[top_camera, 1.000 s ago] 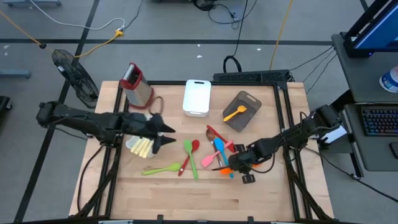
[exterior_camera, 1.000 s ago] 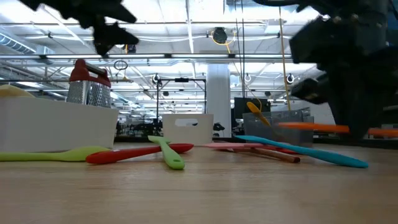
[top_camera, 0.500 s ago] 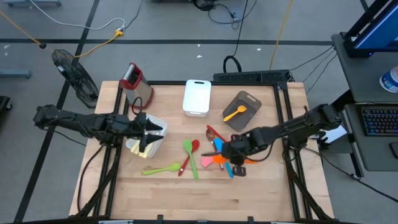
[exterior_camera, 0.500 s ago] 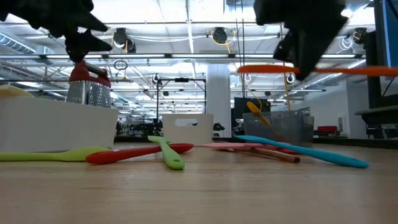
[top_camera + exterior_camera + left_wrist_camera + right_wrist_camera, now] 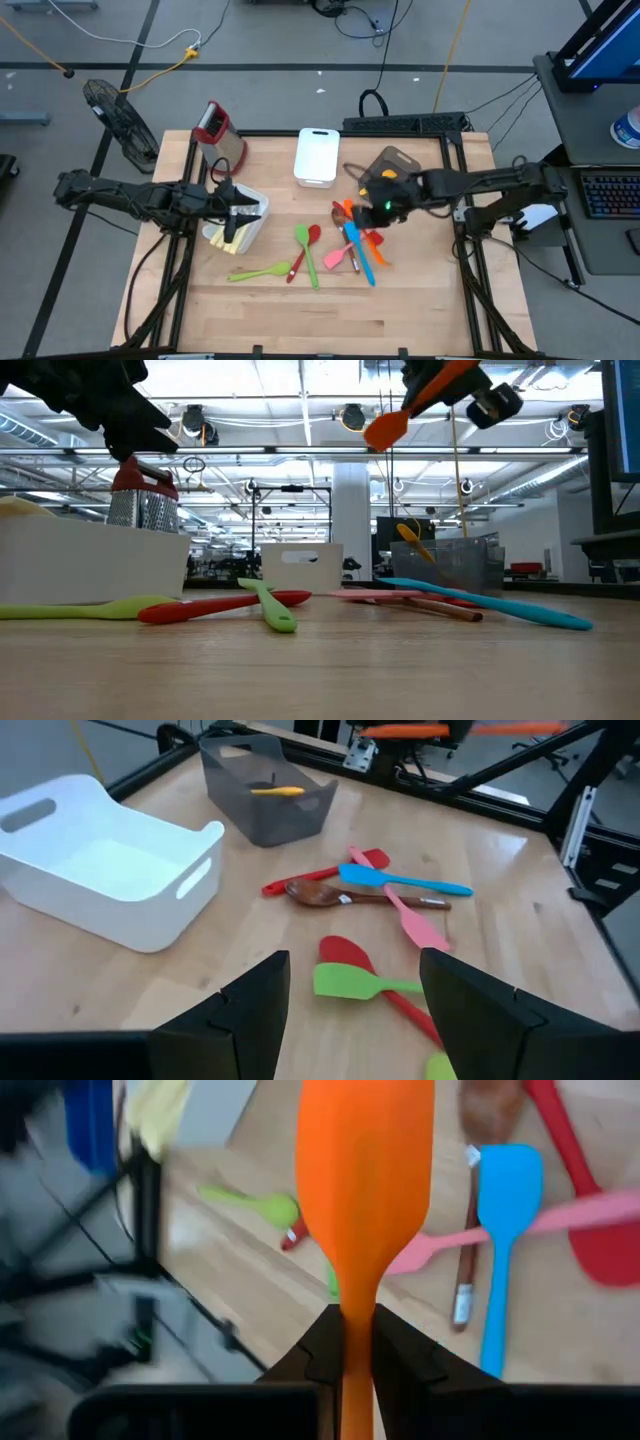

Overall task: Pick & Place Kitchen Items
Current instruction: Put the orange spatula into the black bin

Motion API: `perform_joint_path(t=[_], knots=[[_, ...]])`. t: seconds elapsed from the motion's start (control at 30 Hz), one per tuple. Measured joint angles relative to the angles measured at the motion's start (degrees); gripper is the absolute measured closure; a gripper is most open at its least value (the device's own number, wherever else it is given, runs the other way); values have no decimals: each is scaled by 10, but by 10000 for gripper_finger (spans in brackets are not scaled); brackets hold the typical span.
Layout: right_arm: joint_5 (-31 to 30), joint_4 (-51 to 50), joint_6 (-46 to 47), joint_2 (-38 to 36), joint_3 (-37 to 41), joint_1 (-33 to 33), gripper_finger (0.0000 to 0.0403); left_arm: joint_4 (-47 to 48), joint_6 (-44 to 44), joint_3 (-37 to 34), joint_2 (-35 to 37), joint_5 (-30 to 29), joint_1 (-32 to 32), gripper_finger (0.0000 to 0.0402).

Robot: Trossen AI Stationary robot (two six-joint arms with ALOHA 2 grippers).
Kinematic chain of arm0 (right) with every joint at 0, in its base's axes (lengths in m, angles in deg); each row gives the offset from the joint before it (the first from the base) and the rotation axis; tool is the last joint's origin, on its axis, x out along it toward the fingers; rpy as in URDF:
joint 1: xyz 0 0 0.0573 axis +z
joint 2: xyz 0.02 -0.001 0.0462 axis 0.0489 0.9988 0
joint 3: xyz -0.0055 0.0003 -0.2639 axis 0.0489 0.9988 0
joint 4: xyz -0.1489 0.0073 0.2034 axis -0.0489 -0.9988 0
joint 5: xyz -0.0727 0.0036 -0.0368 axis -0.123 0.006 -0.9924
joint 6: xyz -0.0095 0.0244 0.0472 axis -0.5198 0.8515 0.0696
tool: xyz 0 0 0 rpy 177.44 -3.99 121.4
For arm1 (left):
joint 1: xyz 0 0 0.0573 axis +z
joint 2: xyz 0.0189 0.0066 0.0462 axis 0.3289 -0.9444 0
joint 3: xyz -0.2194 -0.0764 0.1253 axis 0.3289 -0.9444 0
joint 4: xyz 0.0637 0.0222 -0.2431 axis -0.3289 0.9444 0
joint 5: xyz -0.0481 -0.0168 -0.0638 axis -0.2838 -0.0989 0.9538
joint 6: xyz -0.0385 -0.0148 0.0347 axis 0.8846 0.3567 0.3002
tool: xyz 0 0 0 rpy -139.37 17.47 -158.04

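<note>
My right gripper (image 5: 378, 203) hangs high over the table's middle right, near the grey bin (image 5: 398, 160), and is shut on an orange spatula (image 5: 365, 1170). In the low view the spatula (image 5: 400, 412) is high above the table. Loose on the table lie green spatulas (image 5: 305, 250), a red spoon (image 5: 310, 236), a blue spatula (image 5: 358, 252) and a pink one (image 5: 335, 258). My left gripper (image 5: 350, 1020) stands open above a small white bin of pale-yellow cutlery (image 5: 228, 236). My right gripper pinches the orange spatula between its two fingers (image 5: 320, 1350), at the narrow neck of the handle (image 5: 357, 1315) just behind the blade. The spatula is lifted clear of the table and tilted, its blade (image 5: 383, 428) the lower end.
A white bin (image 5: 317, 155) stands at the far middle. A yellow utensil (image 5: 275, 790) lies in the grey bin. A steel grater with a red top (image 5: 218, 135) stands at the far left. The near strip of the table (image 5: 320, 320) is bare wood.
My right gripper has risen from the utensil pile with the orange spatula and gone toward the far edge and the grey bin, rolling its wrist. The spatula, level before, now tilts blade-down. My left gripper has drawn back toward the table's left, over the cutlery bin.
</note>
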Motion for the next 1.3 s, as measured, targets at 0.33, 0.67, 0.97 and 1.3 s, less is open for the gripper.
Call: perform_joint_path(t=[0.33,0.67,0.97,1.3], knots=[[26,-57,205,-53,0,-106,380,1,-42,0,0,-5,19,172],[140,-89,235,-56,12,-272,380,1,-57,0,0,-6,48,172],[190,-13,227,-56,122,-370,380,0,-74,0,32,13,69,172],[183,186,228,-56,272,-410,378,2,-76,0,60,27,84,172]])
